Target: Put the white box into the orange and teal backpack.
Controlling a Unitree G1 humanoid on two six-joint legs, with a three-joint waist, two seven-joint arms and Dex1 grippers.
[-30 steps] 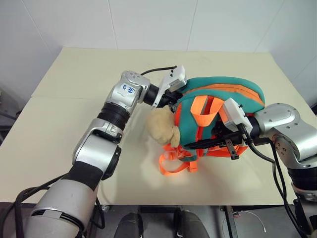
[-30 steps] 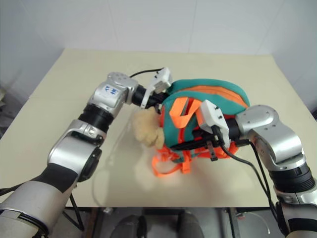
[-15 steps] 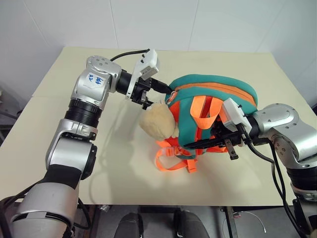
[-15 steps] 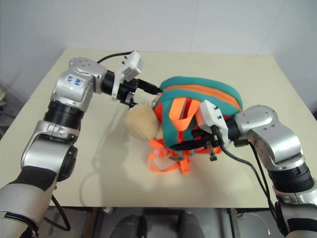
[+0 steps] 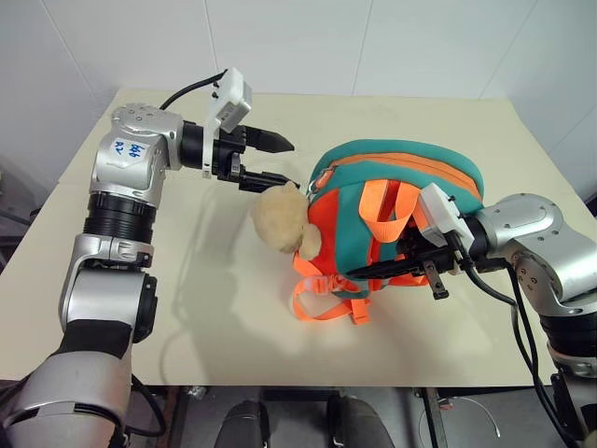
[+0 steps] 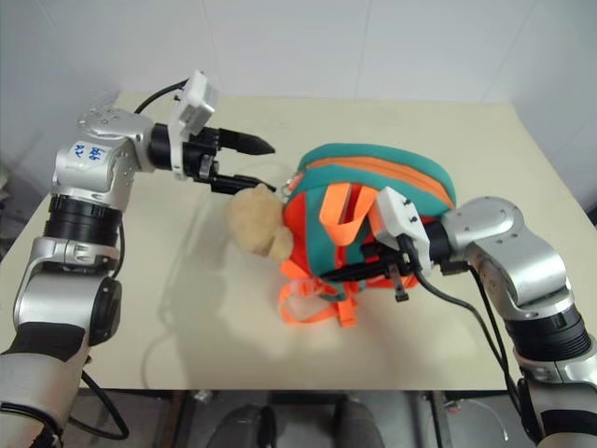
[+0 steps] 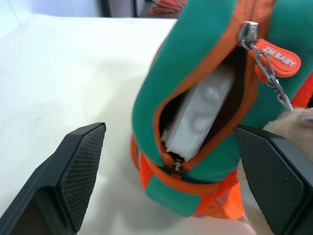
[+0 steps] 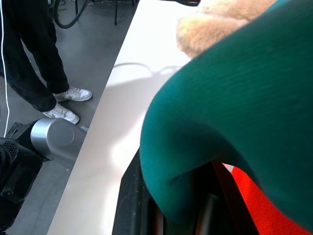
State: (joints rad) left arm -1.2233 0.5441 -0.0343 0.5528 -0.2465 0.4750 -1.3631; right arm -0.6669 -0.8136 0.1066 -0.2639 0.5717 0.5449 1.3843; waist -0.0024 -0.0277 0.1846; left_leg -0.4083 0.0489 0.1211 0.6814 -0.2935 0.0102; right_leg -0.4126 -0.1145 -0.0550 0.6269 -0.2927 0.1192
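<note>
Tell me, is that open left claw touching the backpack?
Apart. In the left eye view the left gripper hangs open with bare table between it and the backpack.

Left arm raised, elbow bent, silver forearm upright. Left gripper with two black fingers (image 5: 266, 161) points level toward 3 o'clock, jaws spread wide, nothing between them, textured pads (image 7: 80, 169) facing each other. Right arm bent in from 3 o'clock, forearm low. Right gripper with two black fingers (image 5: 403, 266) points toward 9 o'clock, jaws clamped tight on teal fabric edge.
</note>
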